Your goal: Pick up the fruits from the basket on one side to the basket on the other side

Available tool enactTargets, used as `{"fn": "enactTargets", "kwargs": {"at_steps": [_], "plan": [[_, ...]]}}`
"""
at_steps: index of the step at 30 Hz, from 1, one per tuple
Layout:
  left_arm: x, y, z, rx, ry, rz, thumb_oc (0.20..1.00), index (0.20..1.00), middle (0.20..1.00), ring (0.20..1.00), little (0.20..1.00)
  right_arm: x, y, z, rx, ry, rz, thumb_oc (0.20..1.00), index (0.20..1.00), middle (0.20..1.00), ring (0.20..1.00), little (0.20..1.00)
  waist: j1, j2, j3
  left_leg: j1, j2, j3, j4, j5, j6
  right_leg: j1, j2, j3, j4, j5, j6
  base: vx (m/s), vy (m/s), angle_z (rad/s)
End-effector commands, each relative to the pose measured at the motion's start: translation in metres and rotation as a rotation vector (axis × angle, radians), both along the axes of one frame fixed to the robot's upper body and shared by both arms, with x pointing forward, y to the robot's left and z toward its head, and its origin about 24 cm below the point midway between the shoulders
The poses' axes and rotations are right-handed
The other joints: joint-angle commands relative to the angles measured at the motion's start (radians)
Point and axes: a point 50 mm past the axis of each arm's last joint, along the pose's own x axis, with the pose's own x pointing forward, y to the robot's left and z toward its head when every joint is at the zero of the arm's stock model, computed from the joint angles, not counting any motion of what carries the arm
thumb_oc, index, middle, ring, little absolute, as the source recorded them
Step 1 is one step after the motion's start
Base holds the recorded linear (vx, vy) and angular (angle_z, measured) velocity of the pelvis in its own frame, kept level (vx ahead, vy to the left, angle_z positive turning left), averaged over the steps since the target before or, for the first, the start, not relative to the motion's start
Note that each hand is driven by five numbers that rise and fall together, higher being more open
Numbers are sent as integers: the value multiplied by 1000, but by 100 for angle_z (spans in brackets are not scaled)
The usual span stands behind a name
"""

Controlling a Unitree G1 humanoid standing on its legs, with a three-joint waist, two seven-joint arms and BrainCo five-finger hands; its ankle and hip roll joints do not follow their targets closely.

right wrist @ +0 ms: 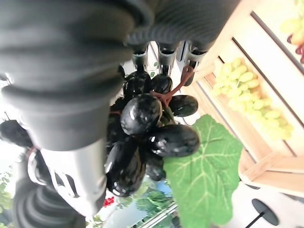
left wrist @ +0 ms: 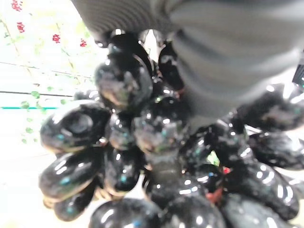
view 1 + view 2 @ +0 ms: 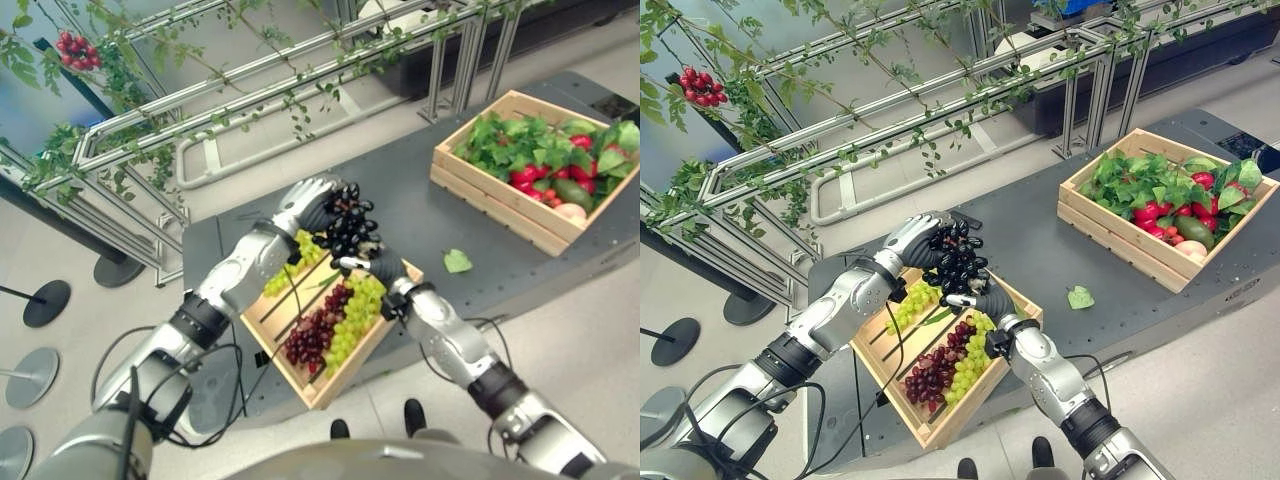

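Fingers of left hand grasp black grapes, those of right hand are open under them, tips partly hidden.

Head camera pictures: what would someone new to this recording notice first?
A bunch of black grapes held up by the left hand on its far side, the right hand open under it, just above the near wooden crate of green and red grapes. Further right on the dark table stands a second crate full of leaves and red fruit.
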Motion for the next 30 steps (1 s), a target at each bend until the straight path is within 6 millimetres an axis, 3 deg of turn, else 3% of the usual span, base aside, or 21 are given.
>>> {"fn": "enactTargets", "kwargs": {"at_steps": [1, 19, 30], "plan": [[6, 1, 37, -123, -143, 9, 200, 200, 200, 200, 200, -1, 36, 16, 135, -54, 76, 1000, 1000, 1000, 1000, 1000, 12, -77, -56, 28, -62, 14, 8, -73, 13, 46, -50, 14, 4, -87, 87, 0, 0, 0], [3, -4, 30, -194, -110, 7, 200, 200, 200, 200, 200, -1, 56, -2, 315, 118, 15, 1000, 1000, 1000, 1000, 1000, 21, -78, -61, 34, -61, 11, 9, -76, 11, 54, -49, 8, 4, -90, 84, 1, 0, 0], [0, -11, 31, -256, -88, -20, 200, 200, 200, 200, 200, 3, 62, -2, 347, 141, -4, 1000, 1000, 1000, 1000, 1000, 28, -78, -63, 35, -61, 6, 8, -77, 12, 56, -50, 4, 4, -91, 83, 1, 0, 1]]}}
